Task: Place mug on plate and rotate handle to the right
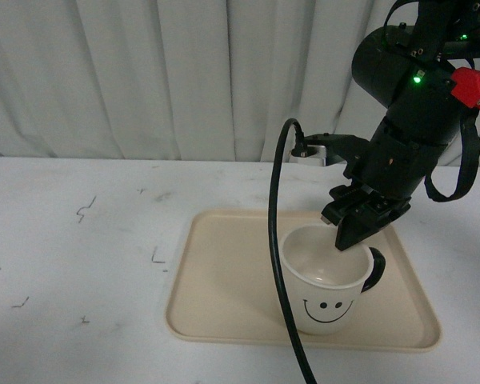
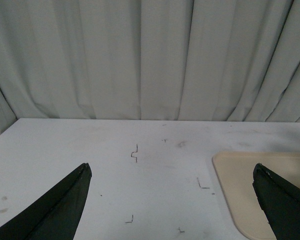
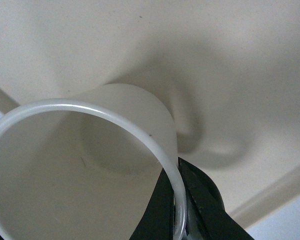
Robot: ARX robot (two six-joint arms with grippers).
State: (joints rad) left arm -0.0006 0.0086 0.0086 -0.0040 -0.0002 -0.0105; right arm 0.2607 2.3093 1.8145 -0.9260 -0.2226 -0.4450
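The cream-white mug (image 1: pixel 324 300) stands upright on the right half of the beige plate (image 1: pixel 224 280), smiley face toward me. Its black handle (image 1: pixel 375 268) points right. My right gripper (image 1: pixel 354 228) comes down from above and is shut on the mug's far right rim, one finger inside, one outside. In the right wrist view the mug (image 3: pixel 90 165) fills the lower left of the picture, its rim pinched between the black fingers (image 3: pixel 202 200), the plate (image 3: pixel 215 60) beneath. My left gripper (image 2: pixel 172 200) is open and empty above the table, left of the plate's corner (image 2: pixel 250 185).
A black cable (image 1: pixel 277 264) hangs from the right arm across the mug's left side. White curtains (image 1: pixel 144 72) close off the back. Small dark marks (image 1: pixel 84 210) dot the white table (image 1: pixel 72 264) left of the plate.
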